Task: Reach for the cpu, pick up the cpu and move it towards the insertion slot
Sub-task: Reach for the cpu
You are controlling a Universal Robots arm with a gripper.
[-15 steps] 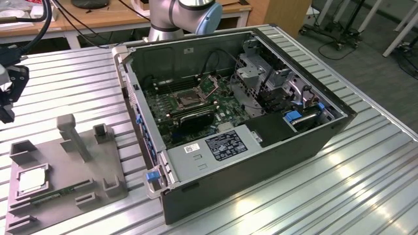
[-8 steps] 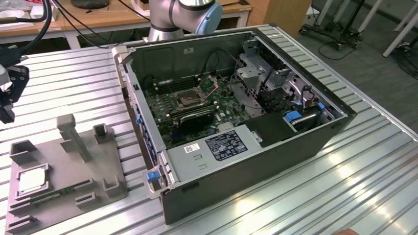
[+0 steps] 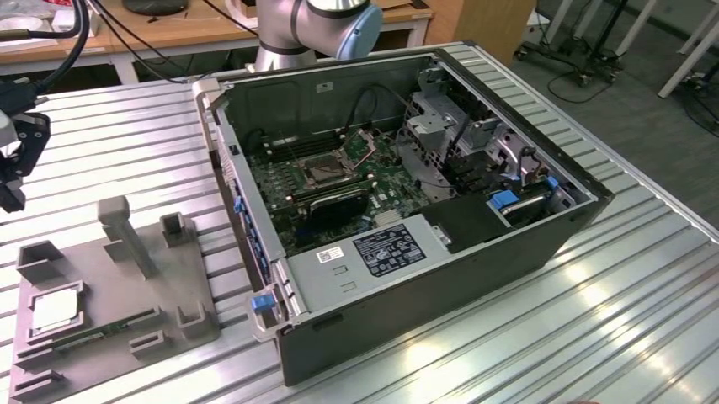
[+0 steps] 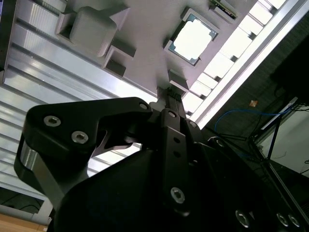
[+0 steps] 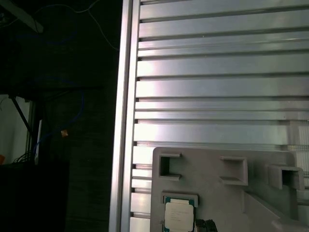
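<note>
The cpu (image 3: 56,312) is a pale silvery square chip lying flat in a square recess of the grey plastic tray (image 3: 168,286), at the exterior view's left. Both wrist views show the cpu (image 4: 194,37) (image 5: 179,215) in that recess. My gripper (image 3: 13,189) hangs dark above the slatted table beyond the tray, apart from the chip and holding nothing I can see. In the second wrist view my gripper (image 4: 172,95) points toward the tray edge beside the chip. The insertion slot (image 3: 326,171) sits on the green board inside the open computer case (image 3: 540,252).
A long green memory stick (image 3: 103,329) lies in the tray beside the cpu. Grey posts (image 3: 126,231) rise from the tray. The robot base (image 3: 298,34) stands behind the case. The metal table's edge (image 5: 123,121) drops off close to the tray.
</note>
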